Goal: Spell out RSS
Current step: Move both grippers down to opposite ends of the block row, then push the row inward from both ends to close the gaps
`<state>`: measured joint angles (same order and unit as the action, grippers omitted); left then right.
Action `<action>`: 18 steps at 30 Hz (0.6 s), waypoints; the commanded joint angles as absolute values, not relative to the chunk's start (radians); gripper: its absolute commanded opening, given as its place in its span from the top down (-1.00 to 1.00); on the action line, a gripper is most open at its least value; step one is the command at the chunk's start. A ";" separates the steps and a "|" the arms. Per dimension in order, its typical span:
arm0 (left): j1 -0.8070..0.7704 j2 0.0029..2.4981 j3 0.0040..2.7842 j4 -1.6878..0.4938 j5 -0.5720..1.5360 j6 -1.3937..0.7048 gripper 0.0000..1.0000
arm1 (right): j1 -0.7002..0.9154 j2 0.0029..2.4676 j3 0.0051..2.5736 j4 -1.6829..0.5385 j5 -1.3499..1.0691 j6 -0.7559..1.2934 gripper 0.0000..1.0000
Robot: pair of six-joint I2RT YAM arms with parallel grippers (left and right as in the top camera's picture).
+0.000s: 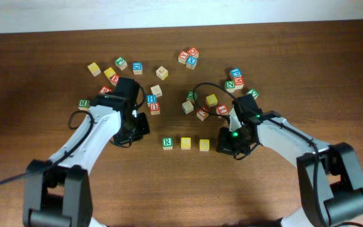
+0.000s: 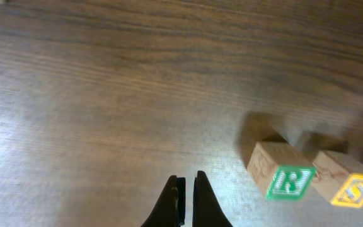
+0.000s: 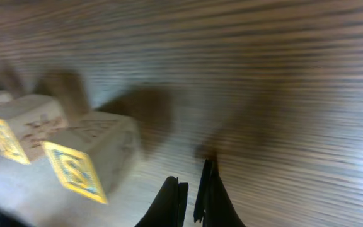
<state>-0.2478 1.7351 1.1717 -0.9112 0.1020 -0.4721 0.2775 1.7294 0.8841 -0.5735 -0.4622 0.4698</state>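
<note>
The green R cube [image 1: 167, 143] and two yellow S cubes [image 1: 186, 143] [image 1: 204, 144] lie in a row near the front middle of the table. My left gripper [image 1: 131, 135] is shut and empty, just left of the R cube [image 2: 282, 180]; the first S cube [image 2: 351, 186] shows beside it. My right gripper [image 1: 230, 146] is shut and empty, just right of the last S cube [image 3: 84, 164], with the other S cube [image 3: 14, 129] behind it. In the wrist views the left jaws [image 2: 185, 189] and right jaws [image 3: 191, 189] hover over bare wood.
Several other letter cubes lie scattered at the back: a yellow one [image 1: 94, 69], a blue one [image 1: 137, 67], a red-blue pile [image 1: 189, 57], a cluster by the right arm [image 1: 235, 81], and cubes [image 1: 153, 104] by the left arm.
</note>
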 commanded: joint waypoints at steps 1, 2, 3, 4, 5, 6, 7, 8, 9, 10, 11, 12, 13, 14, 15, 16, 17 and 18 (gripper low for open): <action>-0.247 1.795 1.159 -0.884 0.158 -0.481 1.00 | 0.322 1.768 0.880 -0.551 -0.485 0.485 0.92; -0.247 1.807 1.159 -0.878 0.173 -0.480 1.00 | 0.327 1.769 0.880 -0.549 -0.485 0.488 0.92; -0.247 1.820 1.159 -0.874 0.186 -0.480 1.00 | 0.334 1.769 0.880 -0.543 -0.485 0.500 0.92; -0.247 1.838 1.159 -0.869 0.199 -0.480 1.00 | 0.341 1.769 0.880 -0.534 -0.485 0.514 0.92; -0.247 1.849 1.159 -0.868 0.201 -0.480 1.00 | 0.344 1.769 0.880 -0.525 -0.487 0.516 0.92; -0.247 1.860 1.159 -0.868 0.207 -0.480 1.00 | 0.348 1.769 0.880 -0.516 -0.486 0.518 0.92; -0.247 1.868 1.159 -0.868 0.219 -0.480 1.00 | 0.350 1.769 0.880 -0.510 -0.486 0.519 0.92; -0.247 1.876 1.159 -0.868 0.228 -0.480 1.00 | 0.353 1.769 0.880 -0.505 -0.485 0.527 0.92; -0.249 1.883 1.159 -0.867 0.233 -0.480 1.00 | 0.353 1.769 0.880 -0.496 -0.486 0.533 0.92; -0.251 1.889 1.159 -0.867 0.233 -0.480 1.00 | 0.354 1.769 0.880 -0.488 -0.486 0.533 0.92; -0.254 1.893 1.159 -0.867 0.233 -0.480 1.00 | 0.354 1.769 0.880 -0.480 -0.486 0.533 0.92; -0.258 1.897 1.159 -0.864 0.233 -0.480 1.00 | 0.354 1.770 0.880 -0.470 -0.486 0.533 0.92; -0.263 1.901 1.159 -0.860 0.233 -0.480 1.00 | 0.354 1.770 0.880 -0.458 -0.486 0.532 0.92; -0.270 1.904 1.159 -0.852 0.233 -0.480 1.00 | 0.354 1.770 0.880 -0.451 -0.485 0.532 0.92; -0.276 1.908 1.159 -0.844 0.233 -0.480 1.00 | 0.354 1.770 0.880 -0.447 -0.485 0.529 0.92; -0.282 1.909 1.159 -0.838 0.233 -0.480 1.00 | 0.354 1.770 0.880 -0.445 -0.485 0.529 0.92; -0.287 1.911 1.159 -0.834 0.233 -0.480 1.00 | 0.354 1.770 0.880 -0.445 -0.485 0.529 0.92; -0.294 1.913 1.159 -0.830 0.233 -0.480 1.00 | 0.354 1.770 0.880 -0.445 -0.480 0.527 0.92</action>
<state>-0.2718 1.8950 1.1675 -0.8417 0.2138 -0.4721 0.3431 1.7515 0.8841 -0.4503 -0.4911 0.5251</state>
